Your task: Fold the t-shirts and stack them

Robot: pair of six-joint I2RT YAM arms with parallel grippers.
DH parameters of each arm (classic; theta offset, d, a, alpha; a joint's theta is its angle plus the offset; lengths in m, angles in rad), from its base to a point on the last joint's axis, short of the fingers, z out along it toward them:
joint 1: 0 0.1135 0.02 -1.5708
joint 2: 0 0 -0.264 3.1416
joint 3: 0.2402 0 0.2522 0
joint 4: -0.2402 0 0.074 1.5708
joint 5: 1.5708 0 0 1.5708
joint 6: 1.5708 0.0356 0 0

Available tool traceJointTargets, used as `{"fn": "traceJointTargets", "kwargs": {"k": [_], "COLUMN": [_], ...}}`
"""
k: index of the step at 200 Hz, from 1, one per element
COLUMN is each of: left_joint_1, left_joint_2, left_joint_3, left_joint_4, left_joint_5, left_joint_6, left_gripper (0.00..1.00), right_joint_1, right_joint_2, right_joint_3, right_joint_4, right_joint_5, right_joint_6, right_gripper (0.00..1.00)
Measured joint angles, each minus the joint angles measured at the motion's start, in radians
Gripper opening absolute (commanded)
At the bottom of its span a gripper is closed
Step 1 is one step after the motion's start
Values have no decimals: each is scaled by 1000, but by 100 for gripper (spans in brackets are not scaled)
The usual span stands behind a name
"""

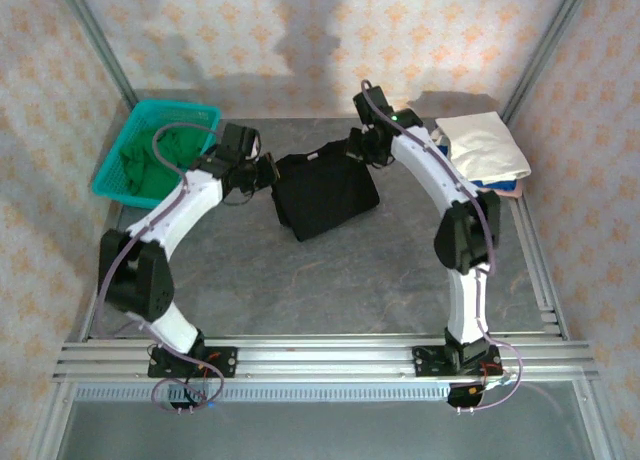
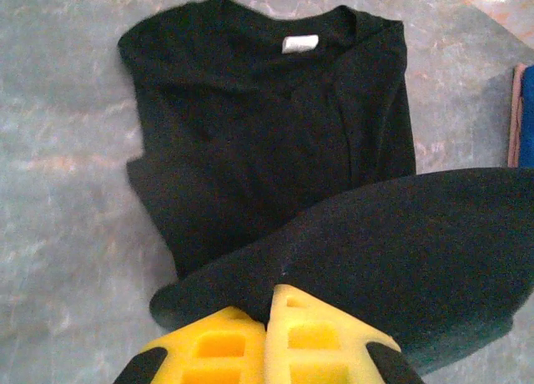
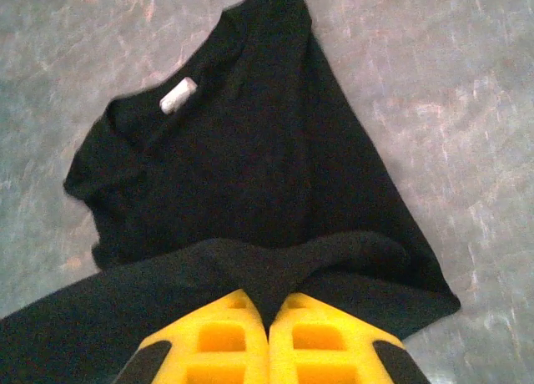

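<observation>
Two robot arms pinch a black t-shirt [image 1: 325,192] in the middle of a grey table [image 1: 300,290].
The left gripper [image 2: 269,305] and right gripper [image 3: 269,300] are each clamped on a raised fold at opposite edges of the shirt. The rest of it lies flat with the collar label [image 2: 300,43] facing up. A green shirt [image 1: 158,168] sits in the teal basket [image 1: 175,107] at far left. A white shirt [image 1: 485,142] tops a stack at far right.

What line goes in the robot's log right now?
left hand: shut on black t-shirt | right hand: shut on black t-shirt | fold: edge lifted, unfinished | white t-shirt: far right
</observation>
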Motion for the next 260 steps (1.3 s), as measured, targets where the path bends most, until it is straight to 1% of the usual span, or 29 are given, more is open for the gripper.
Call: {"fn": "traceJointTargets", "kwargs": {"k": [23, 33, 53, 62, 74, 82, 86, 96, 103, 109, 114, 128, 139, 160, 171, 179, 191, 208, 221, 234, 249, 260], "left_joint_1": [48, 66, 101, 117, 137, 149, 154, 168, 177, 183, 190, 202, 210, 214, 208, 198, 176, 123, 80, 43, 16, 13], "left_joint_2": [162, 231, 367, 421, 484, 518, 532, 562, 582, 601, 619, 655, 666, 664, 662, 662, 660, 648, 641, 645, 676, 712], "left_joint_3": [151, 206, 307, 344, 386, 410, 420, 446, 472, 499, 528, 594, 621, 637, 641, 648, 653, 645, 637, 643, 690, 739], "left_joint_4": [-4, -10, -27, -43, -61, -77, -83, -102, -121, -140, -155, -184, -201, -232, -243, -258, -269, -266, -262, -258, -266, -265], "left_joint_5": [53, 72, 110, 122, 137, 141, 142, 142, 142, 141, 141, 137, 127, 89, 60, 42, 22, 5, 2, 5, 10, 8], "left_joint_6": [22, 32, 39, 42, 43, 43, 43, 43, 46, 56, 64, 79, 97, 118, 135, 148, 167, 185, 195, 200, 211, 219], "left_gripper": [0, 0, 0, 0, 0, 0, 0, 15, 29, 32, 35, 50, 53, 53, 53, 51, 50, 51, 50, 49, 48, 48], "right_joint_1": [-22, -32, -50, -58, -68, -75, -80, -87, -92, -95, -98, -100, -99, -80, -63, -50, -28, -6, -4, -10, -23, -34], "right_joint_2": [171, 245, 382, 431, 484, 509, 523, 546, 558, 562, 562, 554, 527, 436, 410, 410, 438, 538, 598, 632, 670, 698], "right_joint_3": [228, 325, 485, 529, 553, 554, 554, 554, 554, 554, 554, 549, 510, 348, 297, 296, 344, 514, 593, 613, 613, 613], "right_joint_4": [-37, -55, -48, -35, 3, 28, 43, 68, 81, 86, 87, 97, 121, 180, 206, 212, 205, 198, 214, 237, 266, 289], "right_joint_5": [-3, -15, -53, -79, -112, -132, -145, -159, -165, -168, -168, -169, -172, -171, -166, -168, -172, -176, -178, -178, -179, -179], "right_joint_6": [-3, -3, -3, -3, 4, 11, 20, 14, 16, 12, 10, 0, -13, -47, -68, -82, -92, -103, -102, -89, -64, -50], "right_gripper": [0, 9, 11, 19, 22, 31, 33, 35, 38, 39, 39, 38, 39, 40, 34, 29, 25, 23, 22, 22, 22, 26]}}
